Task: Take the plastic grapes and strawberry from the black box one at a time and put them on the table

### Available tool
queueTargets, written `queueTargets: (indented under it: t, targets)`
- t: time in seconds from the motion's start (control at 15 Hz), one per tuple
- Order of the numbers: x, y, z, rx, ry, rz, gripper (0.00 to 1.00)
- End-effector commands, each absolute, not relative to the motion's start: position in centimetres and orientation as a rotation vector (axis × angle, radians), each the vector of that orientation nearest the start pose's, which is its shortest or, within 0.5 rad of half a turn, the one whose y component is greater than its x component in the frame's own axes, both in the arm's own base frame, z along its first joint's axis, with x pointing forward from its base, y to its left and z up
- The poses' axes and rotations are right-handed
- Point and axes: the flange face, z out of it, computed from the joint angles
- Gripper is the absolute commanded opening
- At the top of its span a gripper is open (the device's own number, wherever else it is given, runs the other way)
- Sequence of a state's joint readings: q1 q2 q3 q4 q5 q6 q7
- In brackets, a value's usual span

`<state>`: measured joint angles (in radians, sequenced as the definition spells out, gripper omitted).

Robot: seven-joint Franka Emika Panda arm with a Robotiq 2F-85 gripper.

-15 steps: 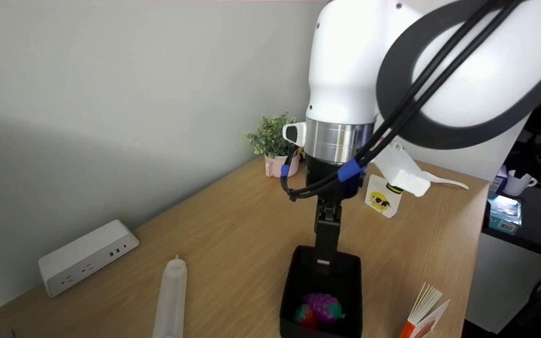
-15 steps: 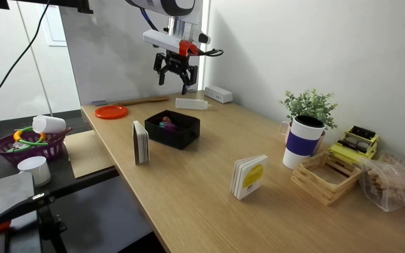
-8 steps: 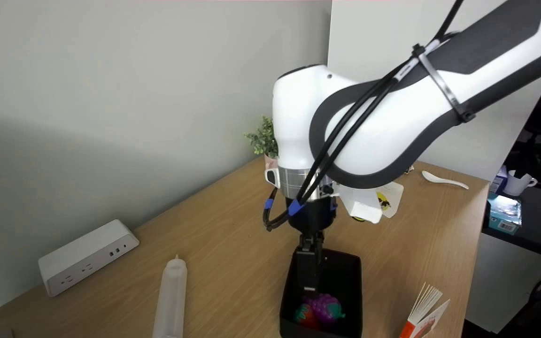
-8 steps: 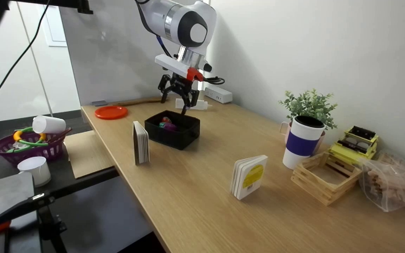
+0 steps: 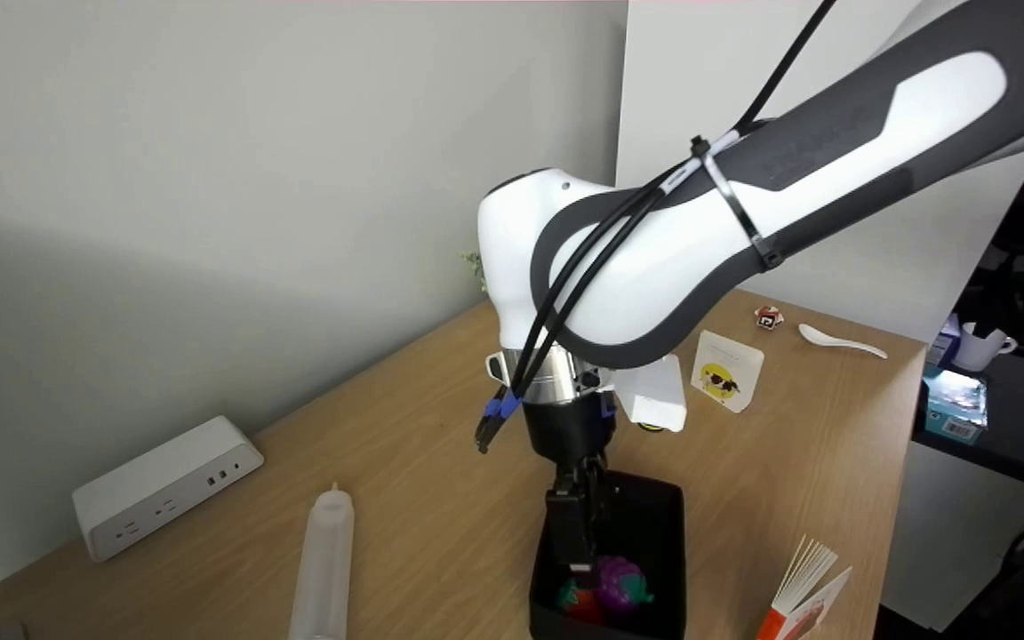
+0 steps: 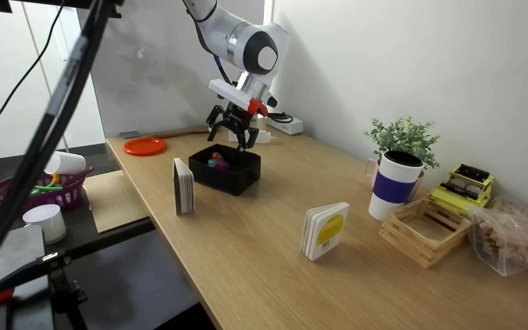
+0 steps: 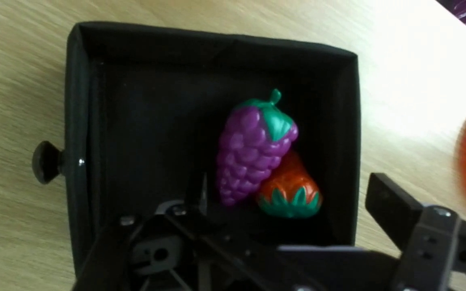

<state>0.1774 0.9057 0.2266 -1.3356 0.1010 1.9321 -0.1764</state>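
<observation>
my pincer [image 6: 226, 143] is gaping, gripping nothing; i should be clearing the edges of the box [image 7: 217, 45], centring on the grapes [image 7: 249, 157], not dragging the strawberry [image 7: 289, 178] lying against them.

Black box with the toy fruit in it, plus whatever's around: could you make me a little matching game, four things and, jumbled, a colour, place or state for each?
Things:
1. plastic grapes
2. strawberry
3. gripper
4. squeeze bottle

Descriptions:
A. spread open
B. red with a green crown
C. lying on its side on the table
D. purple with a green leaf

Pairs: 1-D, 2-B, 3-A, 4-C
</observation>
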Motion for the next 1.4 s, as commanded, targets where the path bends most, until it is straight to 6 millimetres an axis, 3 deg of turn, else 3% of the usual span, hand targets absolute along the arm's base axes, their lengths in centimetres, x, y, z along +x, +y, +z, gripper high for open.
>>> queueTargets:
  t: [0.0,0.67,1.0,1.33]
  targets:
    - [66.5,25.2,15.8,-2.719,-0.654,0.526,1.0]
    - [66.8,24.9,14.0,-2.698,-0.615,0.589,1.0]
    - [64.8,24.2,15.3,-2.693,-0.538,0.894,1.0]
    - [64.3,24.5,16.7,-2.671,-0.534,1.009,1.0]
